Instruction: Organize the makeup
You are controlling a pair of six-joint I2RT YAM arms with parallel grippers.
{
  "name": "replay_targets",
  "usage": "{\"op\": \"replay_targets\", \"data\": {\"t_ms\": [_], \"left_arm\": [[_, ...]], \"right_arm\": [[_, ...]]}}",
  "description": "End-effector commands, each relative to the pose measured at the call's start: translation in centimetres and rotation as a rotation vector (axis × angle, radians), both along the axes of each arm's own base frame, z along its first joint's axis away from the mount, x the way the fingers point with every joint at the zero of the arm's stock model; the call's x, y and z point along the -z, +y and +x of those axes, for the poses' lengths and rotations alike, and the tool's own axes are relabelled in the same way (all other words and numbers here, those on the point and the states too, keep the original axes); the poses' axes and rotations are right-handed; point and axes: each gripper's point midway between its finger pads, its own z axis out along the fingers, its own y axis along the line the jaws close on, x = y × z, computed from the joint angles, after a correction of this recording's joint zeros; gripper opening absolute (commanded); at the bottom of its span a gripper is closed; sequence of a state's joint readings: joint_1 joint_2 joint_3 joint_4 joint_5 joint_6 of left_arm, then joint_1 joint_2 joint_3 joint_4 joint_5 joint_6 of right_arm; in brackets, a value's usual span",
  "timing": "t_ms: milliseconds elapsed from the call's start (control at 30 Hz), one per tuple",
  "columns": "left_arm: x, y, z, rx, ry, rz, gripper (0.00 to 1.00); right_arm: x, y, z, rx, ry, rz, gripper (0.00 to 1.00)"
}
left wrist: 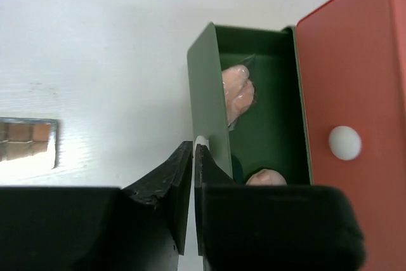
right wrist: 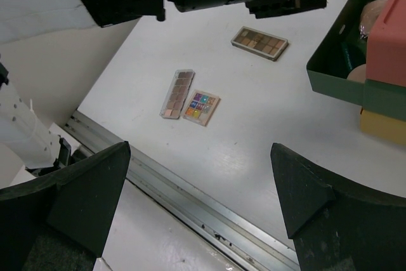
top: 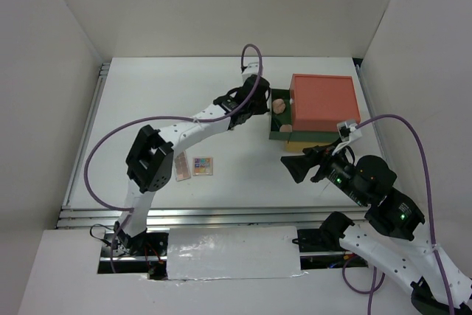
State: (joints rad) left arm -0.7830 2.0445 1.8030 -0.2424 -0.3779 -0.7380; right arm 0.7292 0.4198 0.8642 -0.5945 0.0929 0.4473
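Makeup lies by the desk's (top: 147,108) near edge, left of centre: long brown-pink palette (top: 182,167) just beside small multicoloured palette (top: 203,165). Left pincer (left wrist: 193,152), jaws pressed together, sits at the green drawer (left wrist: 206,80) wall (two peach sponges (left wrist: 238,90) inside). Right pincer (right wrist: 200,182) gapes wide toward the middle of the desk.

**White Walls, White Table**

We see a white table (top: 221,108) filling mid-frame, 3 plain white walls (top: 221,5) around it, a metal rail (top: 214,215) along its lower edge, and a white panel (top: 232,252) at bottom centre.
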Motion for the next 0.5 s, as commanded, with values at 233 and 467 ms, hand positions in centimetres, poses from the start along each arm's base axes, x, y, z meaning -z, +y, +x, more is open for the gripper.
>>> {"op": "replay_targets", "data": {"t_ms": [233,467], "left_arm": [[1.3,-6.6,-0.6,0.294,-0.025,-0.124,0.25],[2.4,-8.2,-0.6,0.355,-0.021,-0.165,0.32]], "right_arm": [[-1.5,0.1,0.0,-0.009,-0.031,0.006,1.00],[-0.9,0.2,0.2,-0.007,-0.026,0.001,1.00]]}}
